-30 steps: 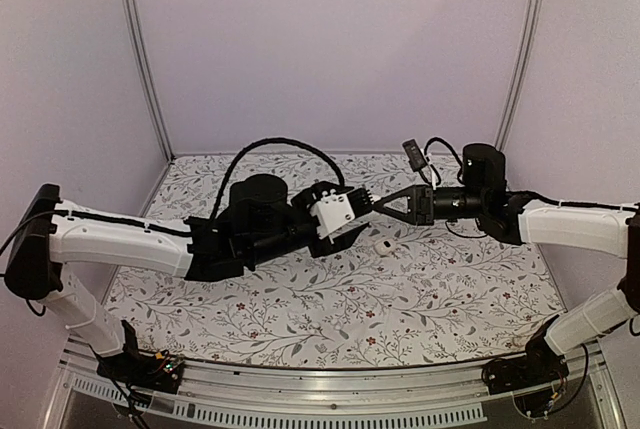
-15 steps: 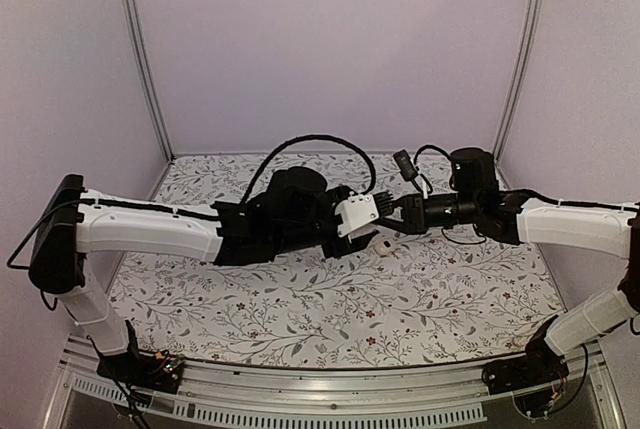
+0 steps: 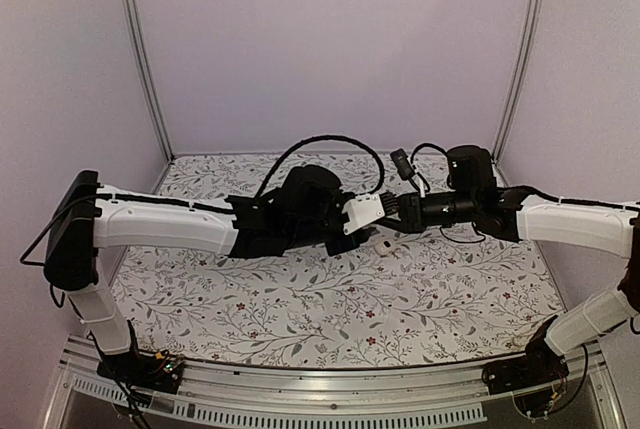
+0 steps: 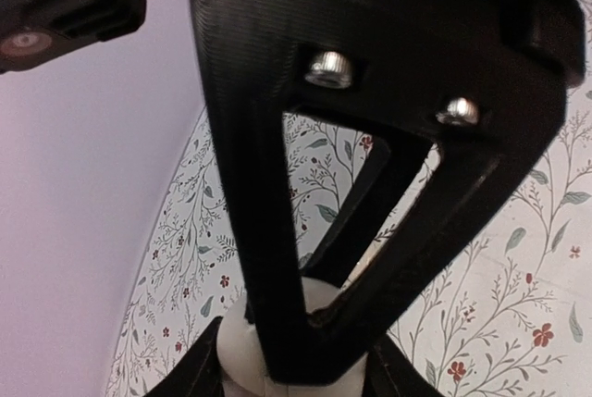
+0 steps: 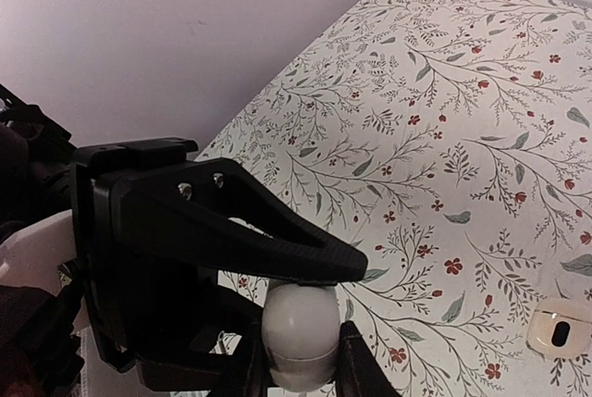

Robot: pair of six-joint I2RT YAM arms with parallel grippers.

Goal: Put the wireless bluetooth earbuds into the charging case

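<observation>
- The right hand is clamping fully down on the wireless bluetooth earbuds, a plain glossy white oval piece, above the bench.
- The left hand is reaching over the same piece. Whether its jaws are pinching it cannot be told.
- The charging case is lying on the bench, apart from both hands.
- Risk: if the right hand lets go before the left is gripping firmly, the slick piece is likely dropping. Off-centre squeezing could also eject it.
</observation>
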